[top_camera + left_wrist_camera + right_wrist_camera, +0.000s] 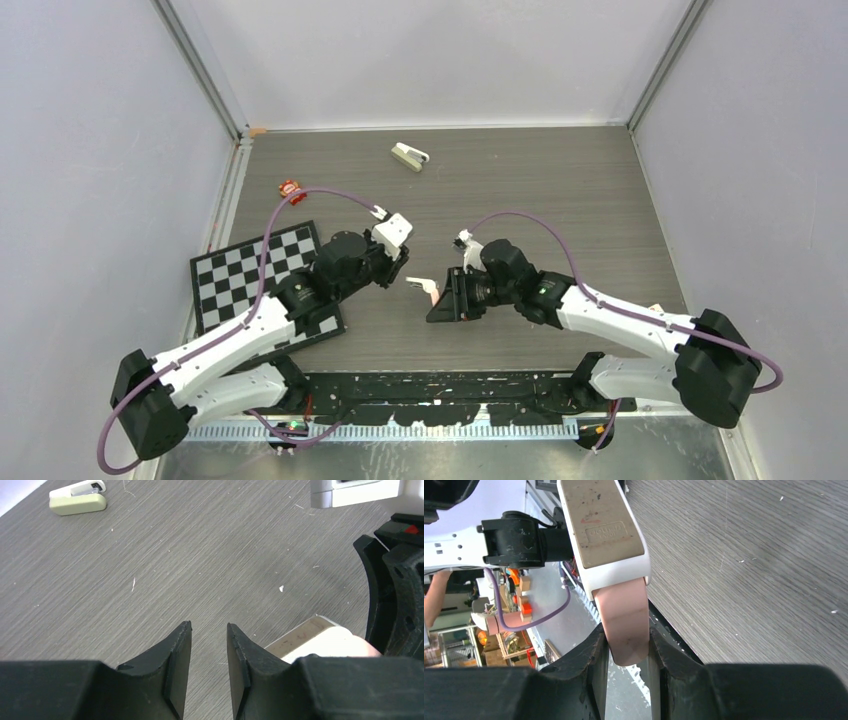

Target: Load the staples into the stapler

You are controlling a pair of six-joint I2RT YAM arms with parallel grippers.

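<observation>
Meanwhile, right fingers (pixel 584 680) pinch a pink stapler (pixel 621 615), seemingly offering it to the left fingers (pixel 175 665), slightly spread and empty; another stapler (pixel 77 504) lies far beyond.

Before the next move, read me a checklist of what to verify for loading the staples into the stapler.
1. Left gripper free: ok, open and empty.
2. Right gripper free: not ok, shut on the pink stapler.
3. Stapler located: ok, held in the right gripper.
4. Staples located: cannot tell, none clearly visible in any view.
5. Stapler ready for loading: cannot tell from these views.
6. Space between the arms: not ok, the left gripper sits close beside the pink stapler.
</observation>
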